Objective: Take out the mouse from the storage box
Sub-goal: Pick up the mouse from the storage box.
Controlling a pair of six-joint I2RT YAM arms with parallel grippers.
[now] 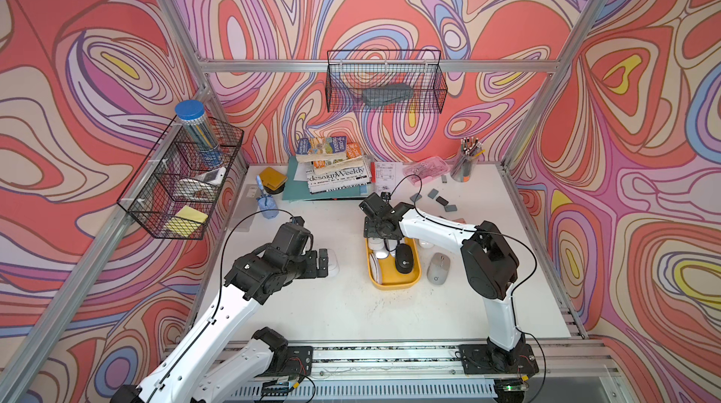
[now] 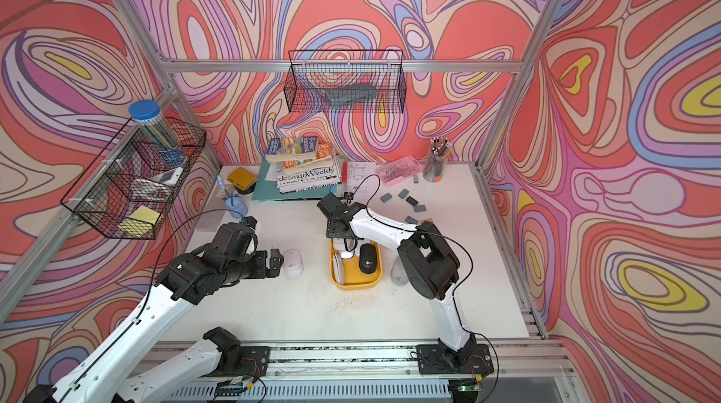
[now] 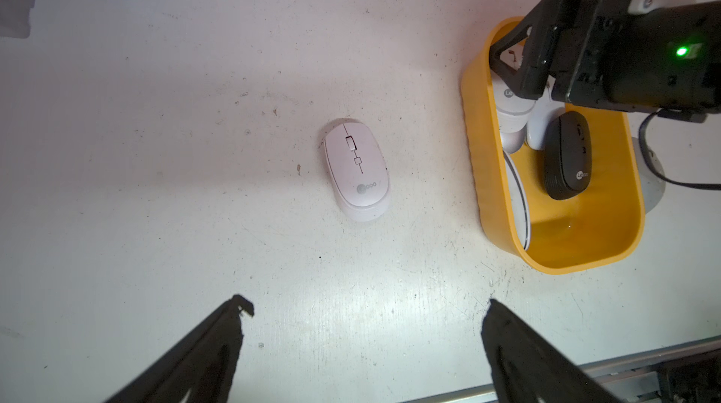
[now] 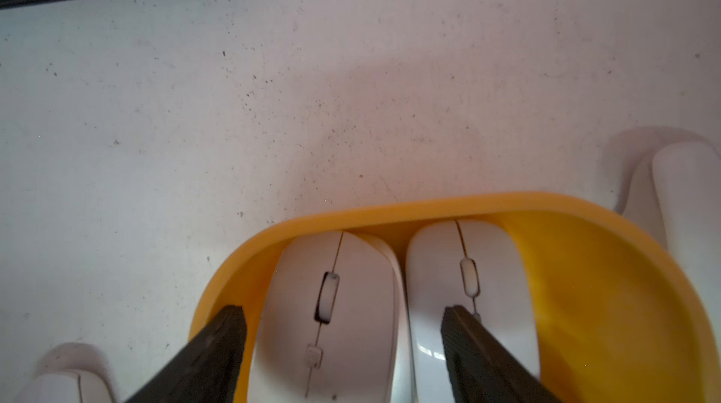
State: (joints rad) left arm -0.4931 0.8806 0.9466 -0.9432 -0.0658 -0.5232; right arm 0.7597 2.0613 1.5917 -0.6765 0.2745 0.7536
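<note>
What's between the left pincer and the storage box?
One white mouse on the table, between left pincer and storage box, seen in a top view.

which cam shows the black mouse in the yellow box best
The left wrist view: the black mouse lies large and clear in the storage box. Both top views show it small; the right wrist view misses it.

Swirly coral-and-lilac walls point(image 1: 390, 11) enclose a scuffed white table point(image 1: 312, 303), framed by aluminium rails point(image 1: 273, 65)
</note>
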